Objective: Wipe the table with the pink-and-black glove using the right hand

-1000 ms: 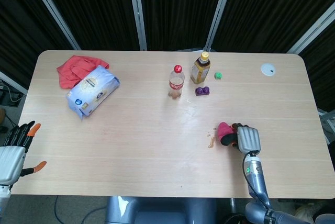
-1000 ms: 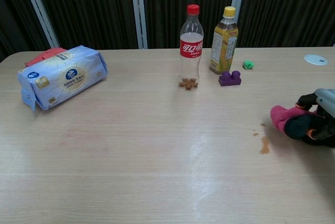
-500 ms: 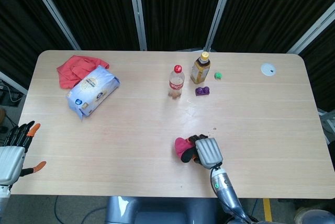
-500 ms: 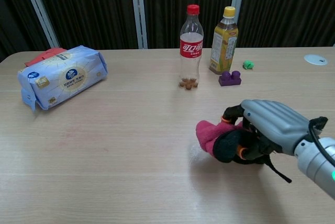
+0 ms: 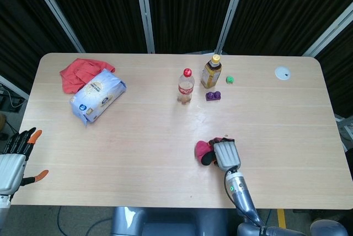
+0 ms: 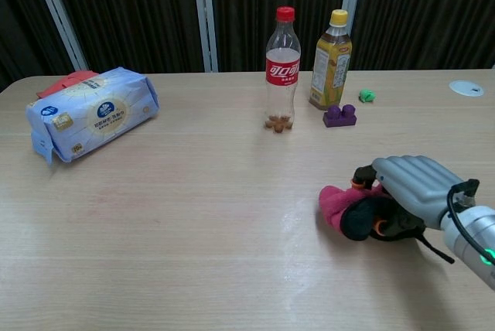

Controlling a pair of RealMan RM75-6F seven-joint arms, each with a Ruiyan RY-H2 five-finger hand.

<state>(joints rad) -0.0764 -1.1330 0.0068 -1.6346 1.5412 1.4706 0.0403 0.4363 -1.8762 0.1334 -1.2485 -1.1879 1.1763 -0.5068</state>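
Observation:
The pink-and-black glove (image 5: 204,151) (image 6: 344,209) lies bunched on the table, right of the middle and toward the front edge. My right hand (image 5: 226,154) (image 6: 410,188) lies over its right side and holds it against the tabletop, fingers curled down around the black part. The pink end pokes out to the left of the hand. My left hand (image 5: 15,159) hangs off the table's front left corner, fingers spread, holding nothing; the chest view does not show it.
A cola bottle (image 5: 186,85) (image 6: 282,68), a yellow-capped bottle (image 5: 212,70) (image 6: 330,59) and a purple block (image 5: 213,96) (image 6: 340,117) stand at the back middle. A tissue pack (image 5: 97,95) (image 6: 91,113) and red cloth (image 5: 77,73) lie back left. A white disc (image 5: 282,73) sits far right.
The right hand dragged the glove left from the right side to the table's middle, over the brown spill marks, which no longer show. Since then it has slid a little back to the right.

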